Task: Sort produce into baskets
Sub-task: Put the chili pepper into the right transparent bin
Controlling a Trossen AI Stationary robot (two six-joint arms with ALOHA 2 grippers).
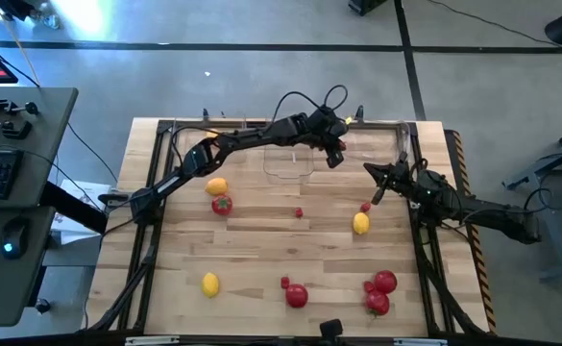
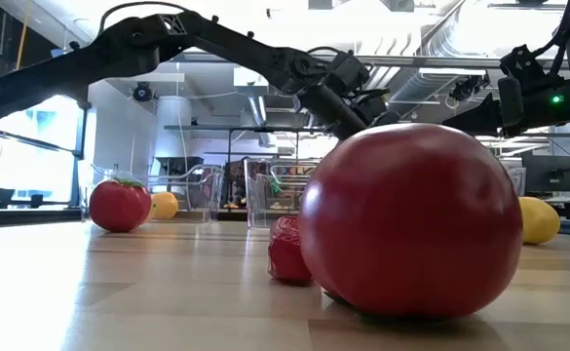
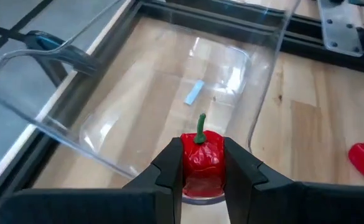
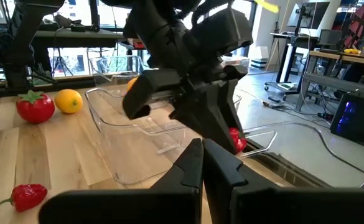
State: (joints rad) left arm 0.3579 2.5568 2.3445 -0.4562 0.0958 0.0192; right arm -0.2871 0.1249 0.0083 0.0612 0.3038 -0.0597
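Red and glossy, a small pepper [image 3: 201, 155] with a green stem sat clamped between the two dark fingers of the left gripper [image 1: 337, 146], which hung at the right-hand edge of a clear plastic basket [image 1: 289, 160] near the far side of the wooden table [image 1: 261, 250]. In the left wrist view the basket lay open just beyond the pepper, with only a small pale label on its floor. The right gripper [image 1: 376, 191] waited to the right of the basket, well apart from it, with its fingers drawn together on nothing, as the right wrist view showed. Loose produce lay scattered over the table: a lemon [image 1: 217, 186] touching a green-topped red fruit [image 1: 222, 204] left of the basket, a tiny red pepper [image 1: 299, 212] below the basket, and another pepper [image 1: 365, 207] just above a second lemon [image 1: 360, 223] near the right gripper. Along the near side lay a third lemon [image 1: 209, 284], a large round red fruit [image 1: 296, 295] with a small pepper [image 1: 284, 282] just beside it, and two more round red fruits [image 1: 380, 291] close together at the right. The low view was filled by that large red fruit with the pepper at its left, and further clear baskets [image 2: 265, 190] showed standing behind them.
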